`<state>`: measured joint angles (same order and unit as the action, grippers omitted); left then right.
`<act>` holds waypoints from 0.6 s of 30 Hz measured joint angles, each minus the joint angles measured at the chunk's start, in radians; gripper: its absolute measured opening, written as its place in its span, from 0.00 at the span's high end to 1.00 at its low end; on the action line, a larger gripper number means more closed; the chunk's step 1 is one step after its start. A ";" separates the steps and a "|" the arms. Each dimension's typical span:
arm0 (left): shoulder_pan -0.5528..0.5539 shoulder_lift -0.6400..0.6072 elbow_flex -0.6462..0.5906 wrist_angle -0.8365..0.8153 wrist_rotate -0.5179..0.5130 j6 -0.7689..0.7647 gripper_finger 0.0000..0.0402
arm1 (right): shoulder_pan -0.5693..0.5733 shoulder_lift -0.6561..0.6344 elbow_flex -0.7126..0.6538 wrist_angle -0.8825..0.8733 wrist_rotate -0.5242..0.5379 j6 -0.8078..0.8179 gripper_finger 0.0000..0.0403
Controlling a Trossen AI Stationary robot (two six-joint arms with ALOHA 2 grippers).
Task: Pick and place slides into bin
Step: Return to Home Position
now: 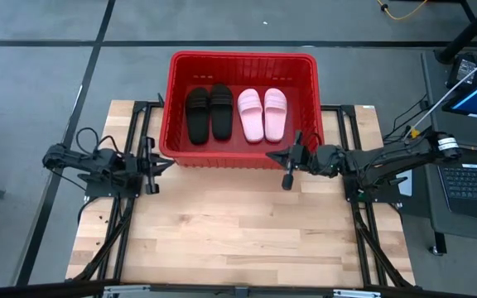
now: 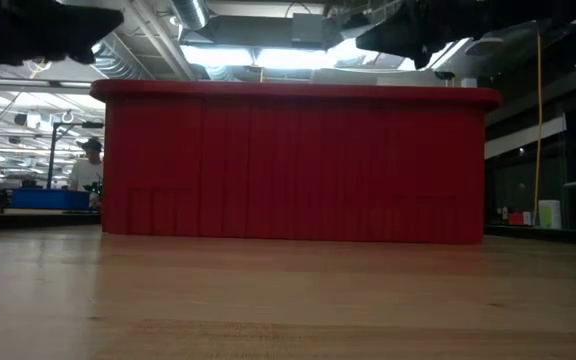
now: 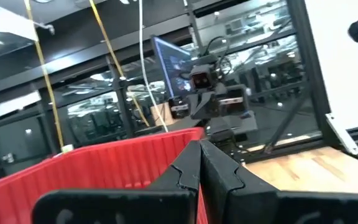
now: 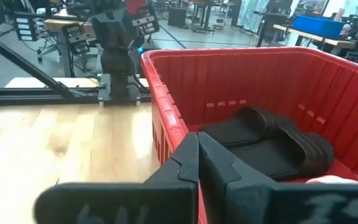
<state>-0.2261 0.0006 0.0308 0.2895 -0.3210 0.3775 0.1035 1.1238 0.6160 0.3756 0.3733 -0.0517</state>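
Note:
The red bin (image 1: 243, 62) stands at the table's far middle. Two black slides (image 1: 209, 112) and two pale pink slides (image 1: 262, 113) lie side by side on its floor, soles down. My left gripper (image 1: 169, 162) is shut and empty at the bin's near left corner. My right gripper (image 1: 281, 153) is shut and empty at the bin's near wall, right of its middle. The right wrist view shows the black slides (image 4: 263, 143) inside the bin and a bit of a pink one (image 4: 328, 180). The low view shows only the bin's near wall (image 2: 293, 165).
Bare wooden table top (image 1: 238, 223) lies in front of the bin. Black frame rails (image 1: 131, 199) run along both sides of the table. A laptop (image 1: 474, 178) and cables are off the table's right edge. A person (image 2: 88, 170) stands far behind in the room.

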 joint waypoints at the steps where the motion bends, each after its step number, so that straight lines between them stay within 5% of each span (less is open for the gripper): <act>1: 0.000 0.000 -0.013 0.015 -0.014 0.000 1.00 | 0.001 0.000 0.000 0.002 0.000 -0.002 0.99; 18: 0.000 0.000 -0.023 0.013 -0.210 0.001 1.00 | 0.001 0.000 0.000 0.003 0.000 -0.008 0.99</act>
<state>-0.2262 0.0006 0.0078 0.3027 -0.5315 0.3781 0.1043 1.1240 0.6159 0.3790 0.3733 -0.0593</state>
